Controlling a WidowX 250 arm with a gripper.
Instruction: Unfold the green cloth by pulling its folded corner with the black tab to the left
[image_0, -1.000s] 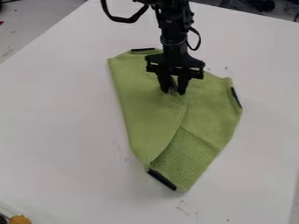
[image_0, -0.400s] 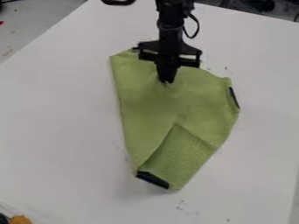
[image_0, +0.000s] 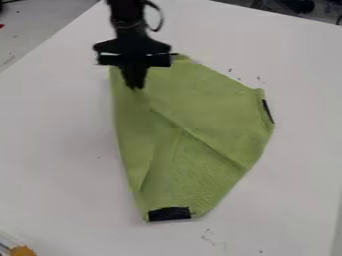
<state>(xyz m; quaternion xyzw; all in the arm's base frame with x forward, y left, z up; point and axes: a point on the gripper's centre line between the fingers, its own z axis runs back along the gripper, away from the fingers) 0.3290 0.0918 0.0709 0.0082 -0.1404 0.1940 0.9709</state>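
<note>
Gripper (image_0: 135, 86) shifts left, dragging green cloth (image_0: 210, 105) | fingers pressed together, pinching its far-left part | step: likely shifting folds | next: calls for firm pinch, low travel

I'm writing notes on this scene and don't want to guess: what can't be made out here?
All in the camera view:
- How much of the green cloth the gripper has pinched: hidden by its fingertips.
- The cloth's underside: hidden by its upper layers.
- The upper arm: cut off by the top edge.
- What the orange thing is: cut off by the bottom edge.
- What the dark specks near the cloth are: too small.
</note>
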